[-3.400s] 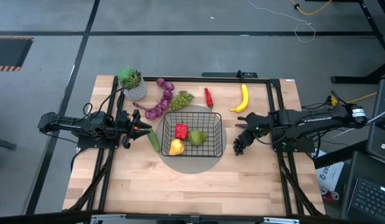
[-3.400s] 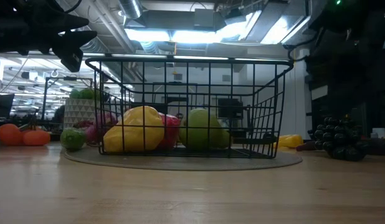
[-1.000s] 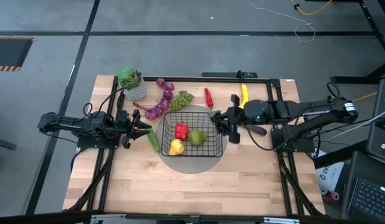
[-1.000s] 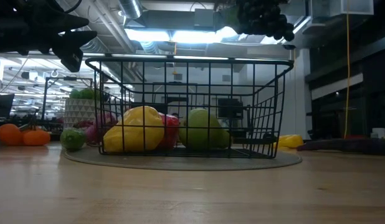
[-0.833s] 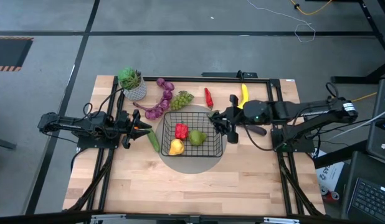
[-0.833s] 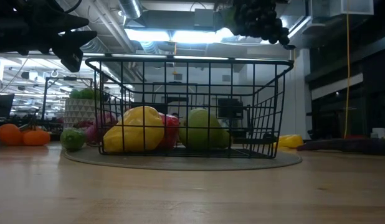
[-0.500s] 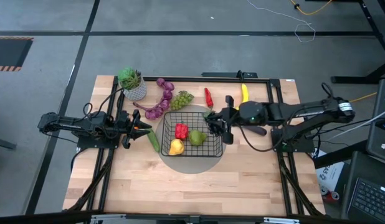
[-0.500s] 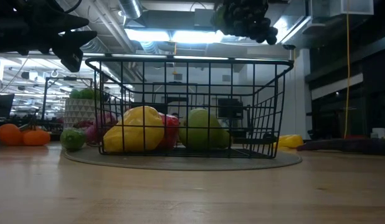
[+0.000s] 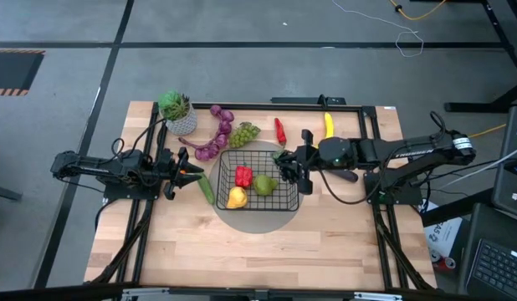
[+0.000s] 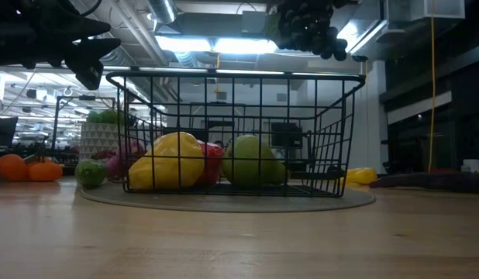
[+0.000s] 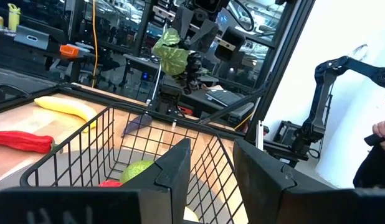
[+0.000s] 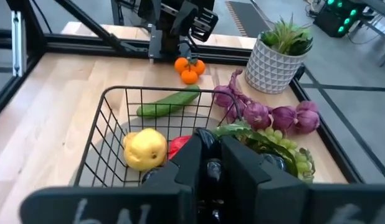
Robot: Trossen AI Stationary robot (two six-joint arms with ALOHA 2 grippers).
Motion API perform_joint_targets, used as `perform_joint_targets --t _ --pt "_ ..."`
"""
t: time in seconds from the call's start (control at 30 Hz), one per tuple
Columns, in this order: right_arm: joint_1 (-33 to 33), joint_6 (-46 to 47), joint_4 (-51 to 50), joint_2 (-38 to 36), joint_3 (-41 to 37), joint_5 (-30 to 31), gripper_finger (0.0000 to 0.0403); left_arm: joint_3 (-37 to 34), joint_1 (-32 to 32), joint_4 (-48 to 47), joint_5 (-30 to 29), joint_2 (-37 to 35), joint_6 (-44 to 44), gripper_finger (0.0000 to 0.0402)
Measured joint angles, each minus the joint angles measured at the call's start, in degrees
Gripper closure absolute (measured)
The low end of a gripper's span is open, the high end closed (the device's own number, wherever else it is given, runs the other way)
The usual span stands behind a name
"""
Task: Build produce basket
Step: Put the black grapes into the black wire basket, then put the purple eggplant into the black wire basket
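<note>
Basket point(image 9: 260, 179) of black wire mesh sits on a round grey mat point(image 9: 257, 219) at the table's centre, holding a yellow fruit point(image 9: 236, 198) at 7 o'clock inside, a red pepper point(image 9: 243, 176) and a green pear point(image 9: 265, 184). At its 3 o'clock rim the right gripper point(image 9: 294, 170) hangs above the wire, clamped on a bunch of black grapes point(image 10: 308, 28). At 9 o'clock, past the cucumber point(image 9: 207, 189), the left gripper point(image 9: 186, 170) waits with fingers partly apart, holding nothing. Farther, toward 12 o'clock, lie green grapes point(image 9: 245, 131), a red chilli point(image 9: 279, 130), a banana point(image 9: 328, 124), purple produce point(image 9: 215, 139) and a potted plant point(image 9: 177, 111).
</note>
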Motion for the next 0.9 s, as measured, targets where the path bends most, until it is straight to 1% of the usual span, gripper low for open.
perform_joint_targets --t 0.13,0.33,0.43,0.5,0.57,0.9 --pt "0.9 -1.2 -0.1 0.0 0.0 0.0 0.0338 0.0 0.0 0.0 0.0 0.0 0.0 0.0286" --pt "2.5 -2.2 0.8 0.0 0.0 -0.2 0.0296 0.0 0.0 0.0 0.0 0.0 0.0 0.0286" --pt "2.7 -3.8 2.8 0.0 0.0 -4.0 0.0281 0.0 0.0 0.0 0.0 0.0 0.0 0.0286" --pt "2.7 -5.2 3.1 -0.1 0.0 -6.6 0.0277 0.0 0.0 0.0 0.0 0.0 0.0 0.0286" --pt "2.7 -5.7 3.1 -0.1 0.0 -7.9 0.0276 0.0 0.0 0.0 0.0 0.0 0.0 0.0286" --pt "2.7 -7.6 3.0 -0.1 0.0 -8.0 0.0275 0.0 0.0 0.0 0.0 0.0 0.0 0.0286"
